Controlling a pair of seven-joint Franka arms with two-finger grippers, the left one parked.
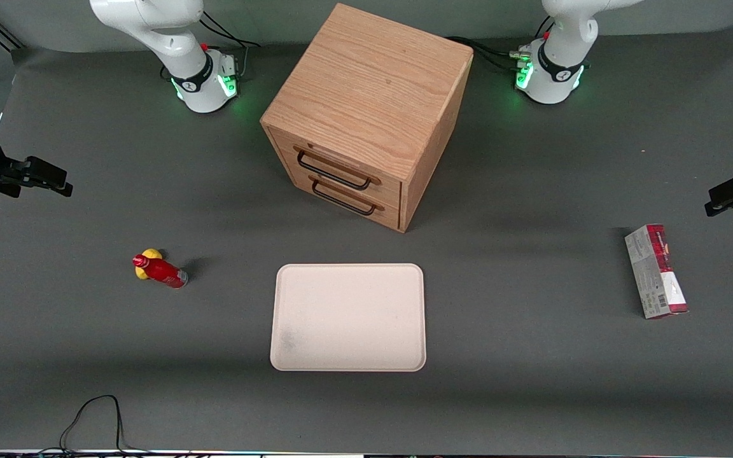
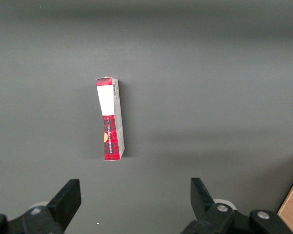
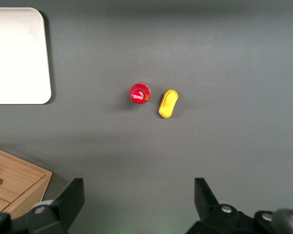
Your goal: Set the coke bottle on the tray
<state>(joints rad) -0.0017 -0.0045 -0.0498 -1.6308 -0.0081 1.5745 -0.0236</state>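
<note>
The coke bottle (image 1: 161,271) is a small red bottle with a red cap, standing on the grey table toward the working arm's end. In the right wrist view I see the bottle (image 3: 139,93) from above. The pale beige tray (image 1: 348,317) lies flat near the table's middle, in front of the cabinet, with nothing on it; its corner shows in the right wrist view (image 3: 17,56). My right gripper (image 1: 61,181) hangs above the table, apart from the bottle and farther from the front camera. The gripper (image 3: 139,197) is open and holds nothing.
A small yellow oval object (image 1: 148,256) lies right beside the bottle, also in the right wrist view (image 3: 168,103). A wooden two-drawer cabinet (image 1: 366,108) stands at the table's middle. A red-and-grey carton (image 1: 656,270) lies toward the parked arm's end.
</note>
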